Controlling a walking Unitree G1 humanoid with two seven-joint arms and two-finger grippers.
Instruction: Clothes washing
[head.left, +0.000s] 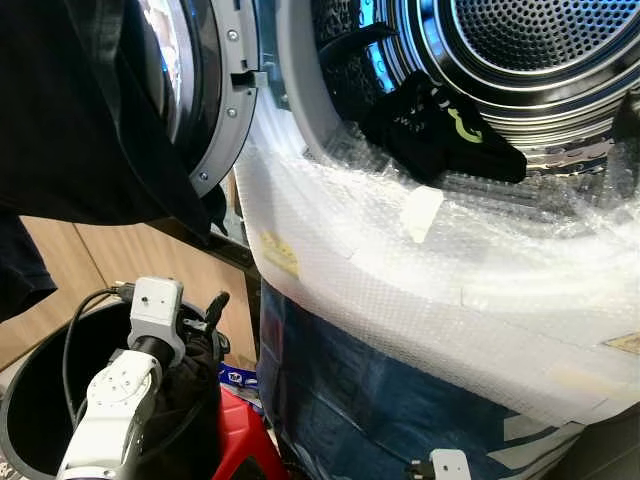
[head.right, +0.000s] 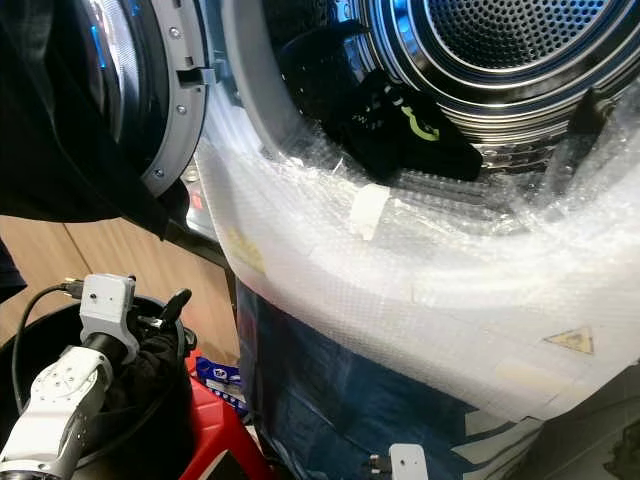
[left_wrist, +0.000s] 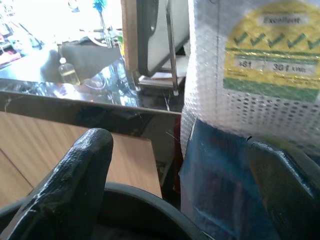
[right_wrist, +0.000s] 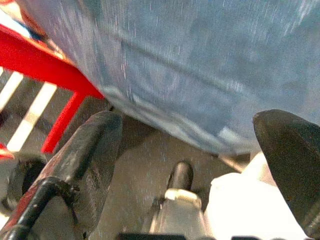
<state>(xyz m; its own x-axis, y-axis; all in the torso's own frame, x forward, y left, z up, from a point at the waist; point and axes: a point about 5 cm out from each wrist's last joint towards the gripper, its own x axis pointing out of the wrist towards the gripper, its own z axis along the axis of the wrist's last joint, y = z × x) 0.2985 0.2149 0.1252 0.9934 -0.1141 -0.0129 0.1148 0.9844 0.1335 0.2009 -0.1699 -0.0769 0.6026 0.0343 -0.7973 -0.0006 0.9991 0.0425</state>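
Bright glare on drum (head.left: 520, 60), blurred wrist views

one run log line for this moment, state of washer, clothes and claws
washer door: open | dark garment: on drum lip | left claw: open, over black bucket | right claw: open, low by washer front

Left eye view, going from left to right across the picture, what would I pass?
Black bucket → left hand over the bucket → open washer door → dark garment with a green mark at the drum's mouth → steel drum.
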